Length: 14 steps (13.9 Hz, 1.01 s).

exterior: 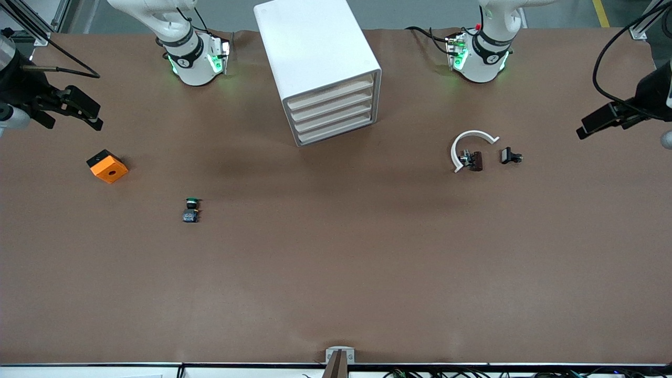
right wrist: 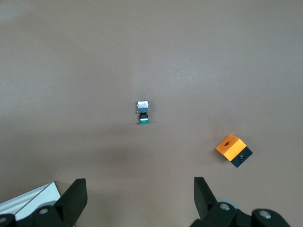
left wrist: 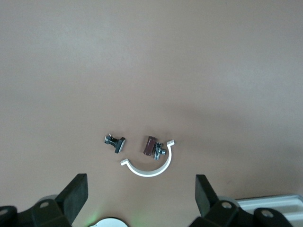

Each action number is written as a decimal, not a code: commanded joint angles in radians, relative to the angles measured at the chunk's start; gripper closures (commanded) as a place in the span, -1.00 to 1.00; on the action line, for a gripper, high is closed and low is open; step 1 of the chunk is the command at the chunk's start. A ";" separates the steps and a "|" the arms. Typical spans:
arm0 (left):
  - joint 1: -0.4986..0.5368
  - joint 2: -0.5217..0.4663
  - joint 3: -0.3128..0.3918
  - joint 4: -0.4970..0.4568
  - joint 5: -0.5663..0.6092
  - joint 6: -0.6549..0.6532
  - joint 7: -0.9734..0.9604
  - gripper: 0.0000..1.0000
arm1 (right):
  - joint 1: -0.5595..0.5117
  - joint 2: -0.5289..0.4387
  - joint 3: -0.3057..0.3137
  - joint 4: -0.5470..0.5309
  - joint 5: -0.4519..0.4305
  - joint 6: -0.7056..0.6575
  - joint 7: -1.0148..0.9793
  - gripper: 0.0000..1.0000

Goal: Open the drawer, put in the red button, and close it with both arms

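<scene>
No red-capped button shows in any view. The white drawer cabinet stands between the arms' bases, and its four drawers are all shut. My left gripper hangs open and empty over the left arm's end of the table. In the left wrist view its fingers stand wide apart. My right gripper hangs open and empty over the right arm's end. It shows the same way in the right wrist view. My left arm is moving; my right arm waits.
A green-capped button lies toward the right arm's end, also in the right wrist view. An orange block lies near it. A white C-shaped ring, a maroon part and a small black part lie toward the left arm's end.
</scene>
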 commanded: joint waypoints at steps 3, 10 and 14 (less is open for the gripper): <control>-0.020 -0.074 -0.028 -0.078 0.004 -0.002 0.045 -1.00 | -0.001 0.011 0.005 0.027 -0.012 -0.013 -0.007 -1.00; -0.012 -0.060 -0.037 -0.055 0.084 -0.002 0.121 -1.00 | -0.001 0.011 0.005 0.027 -0.011 -0.013 -0.007 -1.00; -0.010 -0.059 -0.031 -0.038 0.084 -0.003 0.117 -1.00 | -0.001 0.011 0.005 0.027 -0.011 -0.013 -0.009 -1.00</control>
